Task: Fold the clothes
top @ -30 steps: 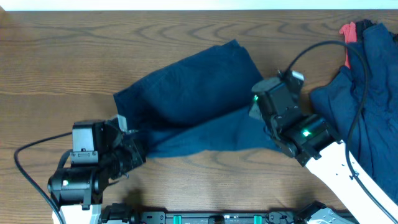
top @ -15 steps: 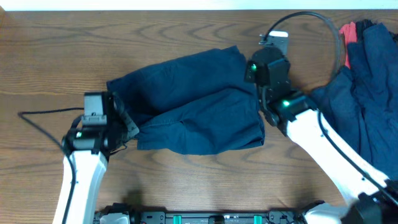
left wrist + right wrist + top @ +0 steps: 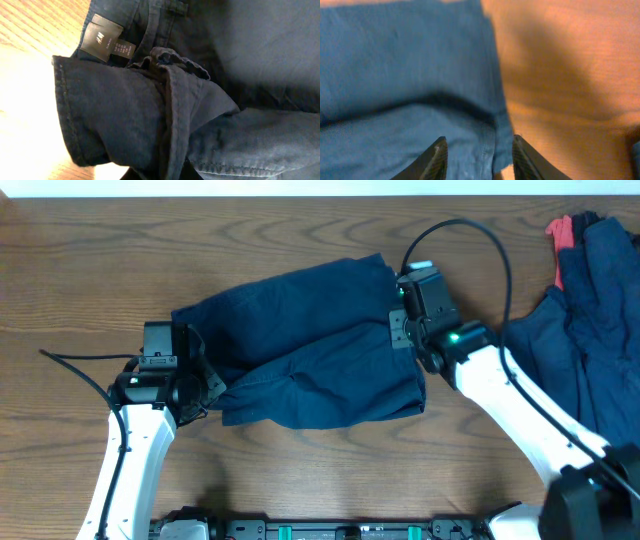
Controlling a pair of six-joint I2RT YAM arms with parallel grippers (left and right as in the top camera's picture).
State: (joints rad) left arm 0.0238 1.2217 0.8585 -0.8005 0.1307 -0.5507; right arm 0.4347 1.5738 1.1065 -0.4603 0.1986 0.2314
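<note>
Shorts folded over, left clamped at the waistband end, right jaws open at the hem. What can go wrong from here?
1. Left gripper is shut on a bunched wad of the shorts; any pull could drag the fold askew.
2. Right gripper hovers open above the hem edge; coming in low might snag the top layer.
3. The right arm runs beside the clothes pile; a wide swing could disturb it.

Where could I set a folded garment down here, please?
The table is bare left of the navy shorts, behind them along the far edge, and in front between left arm and right arm. The clothes pile crowds the right end.
</note>
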